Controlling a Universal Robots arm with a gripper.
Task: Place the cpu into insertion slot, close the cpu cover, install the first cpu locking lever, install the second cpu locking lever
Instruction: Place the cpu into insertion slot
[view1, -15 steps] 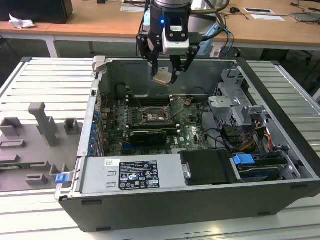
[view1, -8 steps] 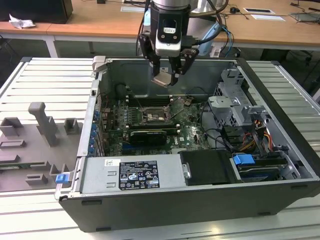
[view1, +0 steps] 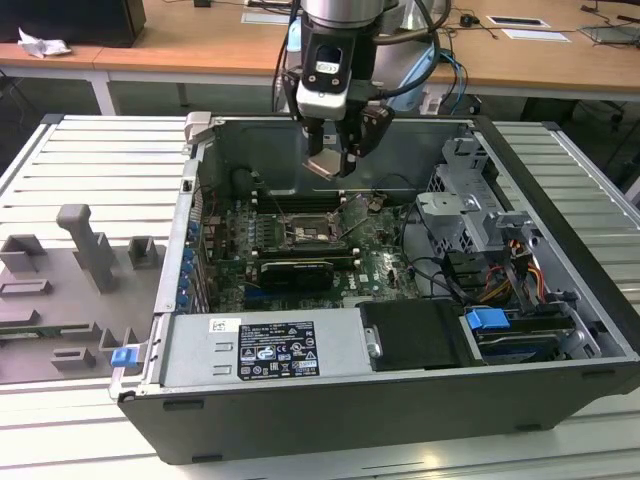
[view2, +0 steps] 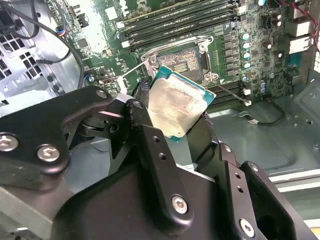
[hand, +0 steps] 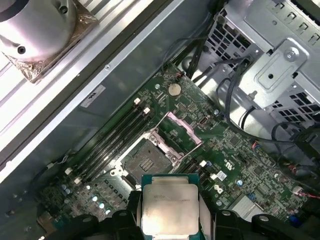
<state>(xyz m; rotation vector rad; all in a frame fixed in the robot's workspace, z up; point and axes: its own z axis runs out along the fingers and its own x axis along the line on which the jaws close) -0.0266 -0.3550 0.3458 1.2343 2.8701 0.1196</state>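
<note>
While the gripper (view1: 335, 160) hangs over the open computer case (view1: 400, 420), its fingers (view2: 204, 131) are closed on the cpu (view2: 175, 107), pinching two opposite edges.
Cpu held clear of the green motherboard (hand: 235, 150), metal top toward both wrist cameras; edge grip likely chosen to keep the underside untouched; insertion slot (hand: 145, 160) lies bare below, well apart from the cpu; cpu cover (hand: 181, 129) stands tilted up at the slot's edge, leaving the opening free; long memory slots (hand: 115, 135) run just beside it.

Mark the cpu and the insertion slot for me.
cpu (hand: 169, 207): first wrist view, centre of its metal top.
insertion slot (hand: 144, 160): first wrist view, its dark centre.
</note>
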